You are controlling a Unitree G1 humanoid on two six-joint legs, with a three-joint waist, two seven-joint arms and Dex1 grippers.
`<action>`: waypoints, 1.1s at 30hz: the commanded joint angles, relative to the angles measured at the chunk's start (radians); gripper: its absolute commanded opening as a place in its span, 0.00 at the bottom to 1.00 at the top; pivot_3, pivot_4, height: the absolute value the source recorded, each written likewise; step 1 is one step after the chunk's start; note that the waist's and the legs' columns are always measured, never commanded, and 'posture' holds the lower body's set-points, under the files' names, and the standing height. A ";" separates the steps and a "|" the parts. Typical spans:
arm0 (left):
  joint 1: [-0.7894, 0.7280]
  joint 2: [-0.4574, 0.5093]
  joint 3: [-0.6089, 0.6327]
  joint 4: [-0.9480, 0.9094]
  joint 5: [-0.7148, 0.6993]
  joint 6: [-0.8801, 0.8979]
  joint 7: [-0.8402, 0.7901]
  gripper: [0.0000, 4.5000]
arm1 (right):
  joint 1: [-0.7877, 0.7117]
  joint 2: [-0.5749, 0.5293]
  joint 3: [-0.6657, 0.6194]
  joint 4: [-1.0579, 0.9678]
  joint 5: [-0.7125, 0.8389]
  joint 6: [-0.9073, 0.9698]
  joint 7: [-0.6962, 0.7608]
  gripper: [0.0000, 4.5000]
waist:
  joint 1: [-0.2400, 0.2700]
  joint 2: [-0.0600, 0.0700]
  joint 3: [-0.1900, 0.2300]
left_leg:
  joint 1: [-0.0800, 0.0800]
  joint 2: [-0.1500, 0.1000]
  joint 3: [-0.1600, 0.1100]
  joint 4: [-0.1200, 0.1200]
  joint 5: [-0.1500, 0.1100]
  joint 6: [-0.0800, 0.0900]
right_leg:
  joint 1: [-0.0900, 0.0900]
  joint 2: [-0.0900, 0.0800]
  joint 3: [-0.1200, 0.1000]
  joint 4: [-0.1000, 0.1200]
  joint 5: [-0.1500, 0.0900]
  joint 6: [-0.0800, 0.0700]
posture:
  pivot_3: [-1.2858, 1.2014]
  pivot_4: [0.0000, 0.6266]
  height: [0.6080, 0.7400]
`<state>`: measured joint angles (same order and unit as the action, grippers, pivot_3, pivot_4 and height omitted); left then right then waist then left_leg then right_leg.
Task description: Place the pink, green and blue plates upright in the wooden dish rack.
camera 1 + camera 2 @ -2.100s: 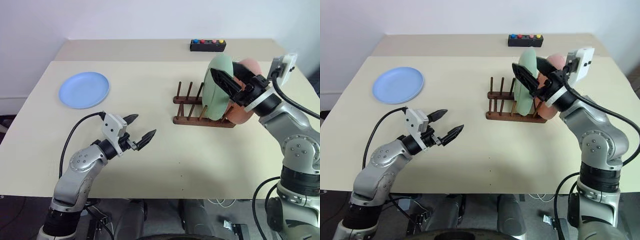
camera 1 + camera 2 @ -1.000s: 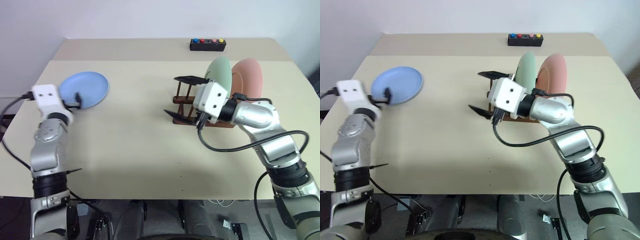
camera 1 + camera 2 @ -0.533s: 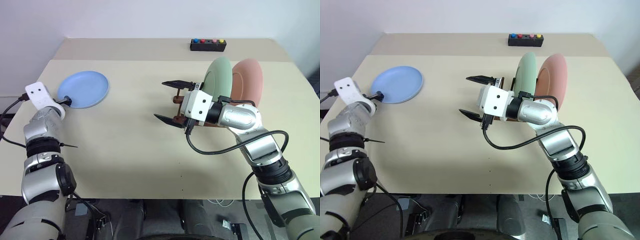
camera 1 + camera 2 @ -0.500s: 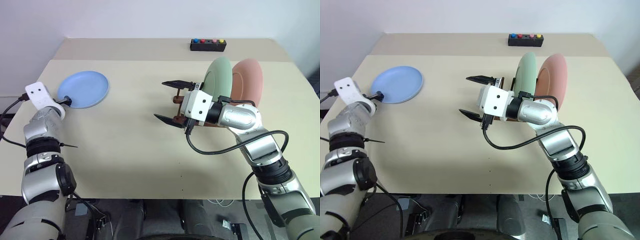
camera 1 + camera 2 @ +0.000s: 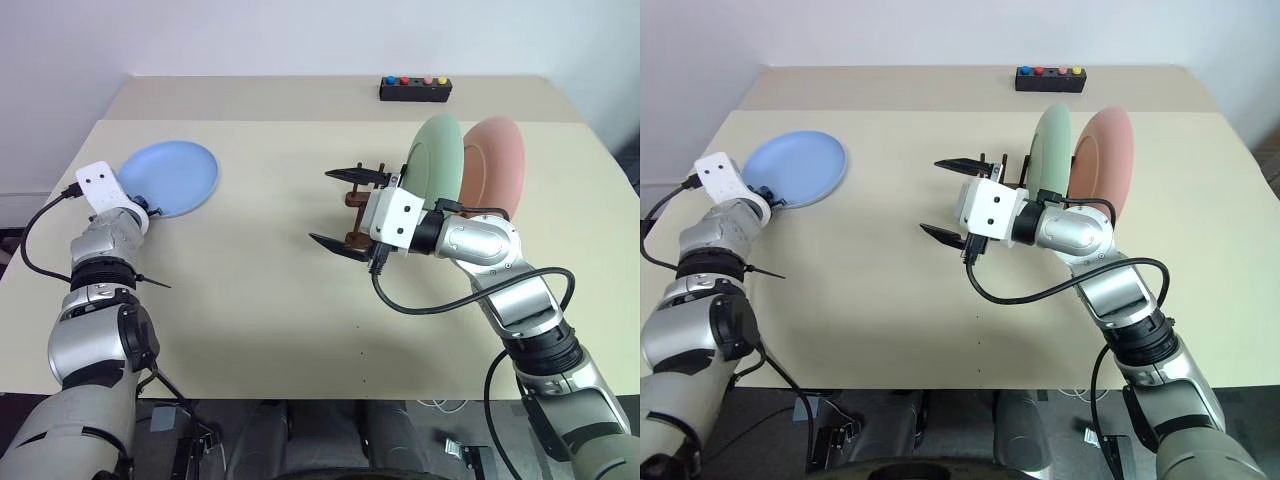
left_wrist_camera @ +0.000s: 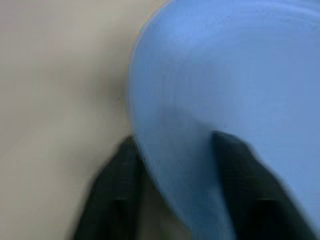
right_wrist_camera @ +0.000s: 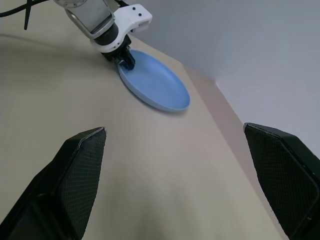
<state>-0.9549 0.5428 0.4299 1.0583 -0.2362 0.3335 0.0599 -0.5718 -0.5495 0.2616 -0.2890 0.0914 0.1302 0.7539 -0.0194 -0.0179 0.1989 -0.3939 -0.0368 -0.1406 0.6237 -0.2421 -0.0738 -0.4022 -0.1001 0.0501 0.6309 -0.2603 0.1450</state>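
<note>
the wooden dish rack (image 5: 362, 212) stands on the beige table (image 5: 260, 300), right of the table's middle, and serves as the landmark here. the green plate (image 5: 434, 172) stands upright in the rack, and the pink plate (image 5: 494, 166) stands upright just beside it on the rack's right side, the two close together with rims overlapping in the head views. the blue plate (image 5: 170, 178) is well apart from the rack, far to its left near the table's left edge, still lying flat on the table and not yet gripped, as the right wrist view suggests. the left gripper (image 5: 143, 207) is at that near left rim of the blue plate, far left of the rack; in the left wrist view one black finger (image 6: 112, 192) sits outside and under the rim and the other lies on the plate's inner face, so the fingers are still closing on the rim with the plate's edge between them. the right gripper (image 5: 345, 208) hangs in the air just in front of the rack's left end, pointing away from the rack towards the blue plate, its two black fingers (image 7: 80, 170) spread wide and holding nothing. a black box with coloured buttons (image 5: 415, 90) sits behind the rack at the table's far edge.
</note>
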 commanded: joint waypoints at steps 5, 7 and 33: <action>-0.015 0.000 0.025 -0.019 -0.029 -0.053 0.001 0.02 | 0.011 -0.001 -0.029 -0.031 -0.011 -0.026 0.001 1.00 | 0.001 0.000 0.000 | 0.000 0.000 0.000 0.000 0.001 -0.001 | 0.000 0.000 0.000 0.001 0.000 0.000 | 0.52 0.24 1.00; -0.011 -0.007 0.030 -0.046 -0.040 -0.087 -0.011 0.02 | 0.015 -0.002 -0.029 -0.030 -0.015 -0.030 0.002 1.00 | 0.001 0.000 0.000 | 0.000 0.000 0.000 0.000 0.001 -0.002 | 0.000 0.000 0.000 0.001 0.000 0.000 | 0.52 0.24 1.00; 0.174 -0.403 -0.431 -1.410 0.127 0.181 0.006 0.02 | -0.141 0.006 -0.008 0.219 -0.432 -0.348 -0.218 1.00 | 0.003 0.000 0.000 | -0.011 0.000 -0.001 0.006 0.005 -0.008 | -0.007 0.000 0.000 0.000 0.005 0.001 | 0.52 0.24 1.00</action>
<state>-0.7746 0.1463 0.0106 -0.2885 -0.1108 0.4986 0.0685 -0.6815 -0.5489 0.2638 -0.0581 -0.3171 -0.1927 0.5601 -0.0165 -0.0183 0.1987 -0.4047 -0.0372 -0.1415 0.6295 -0.2371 -0.0819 -0.4094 -0.1000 0.0500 0.6307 -0.2554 0.1461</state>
